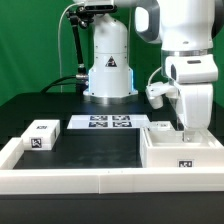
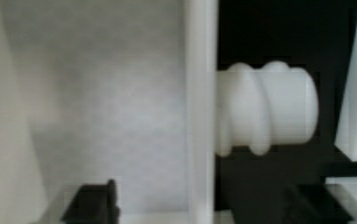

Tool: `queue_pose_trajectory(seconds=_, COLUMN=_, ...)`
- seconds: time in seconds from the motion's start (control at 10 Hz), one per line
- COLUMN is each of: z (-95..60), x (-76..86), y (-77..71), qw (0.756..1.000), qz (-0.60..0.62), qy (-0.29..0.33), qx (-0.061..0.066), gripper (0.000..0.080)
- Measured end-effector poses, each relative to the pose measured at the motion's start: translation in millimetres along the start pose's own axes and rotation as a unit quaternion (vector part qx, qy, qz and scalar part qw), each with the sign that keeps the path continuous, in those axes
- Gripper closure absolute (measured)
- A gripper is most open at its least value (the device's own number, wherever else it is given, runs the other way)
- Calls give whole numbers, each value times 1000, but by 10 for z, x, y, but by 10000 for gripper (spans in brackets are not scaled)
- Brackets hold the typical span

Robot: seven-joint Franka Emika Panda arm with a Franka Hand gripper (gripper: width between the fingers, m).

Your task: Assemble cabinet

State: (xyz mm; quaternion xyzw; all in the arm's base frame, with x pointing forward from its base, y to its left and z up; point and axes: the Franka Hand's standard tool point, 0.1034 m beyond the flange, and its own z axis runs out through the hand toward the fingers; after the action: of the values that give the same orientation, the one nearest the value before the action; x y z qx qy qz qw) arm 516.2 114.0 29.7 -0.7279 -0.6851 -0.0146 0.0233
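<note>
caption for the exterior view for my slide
Panda gripper low over the white cabinet box, a small tagged block lying apart at the exterior view's left

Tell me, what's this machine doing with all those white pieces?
A robot arm is building a cabinet. Its gripper reaches down at the white box body on the exterior view's right. Its fingers stand open on either side of one wall, gripping nothing. A ridged white knob sits beside that wall. A small tagged block lies apart on the exterior view's left, near the marker board.
</note>
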Motion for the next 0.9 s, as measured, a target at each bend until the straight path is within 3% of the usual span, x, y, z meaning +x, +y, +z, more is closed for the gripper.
queue_pose_trajectory(seconds=0.1, z=0, x=-1, y=0, qw=1000, qz=0, qy=0, qx=0, gripper=233)
queue_pose_trajectory(seconds=0.2, z=0, x=-3, y=0, qw=1000, qz=0, qy=0, qx=0, gripper=66)
queue_pose_trajectory(seconds=0.3, z=0, x=-5, y=1, qw=1000, qz=1, qy=0, qx=0, gripper=21)
queue_pose_trajectory(seconds=0.7, z=-16, x=-5, y=-6, qw=1000, qz=3, qy=0, qx=0, gripper=1)
queue_pose_trajectory(seconds=0.9, z=-204, x=40, y=-113, qw=1000, qz=7, qy=-4, qx=-6, gripper=3)
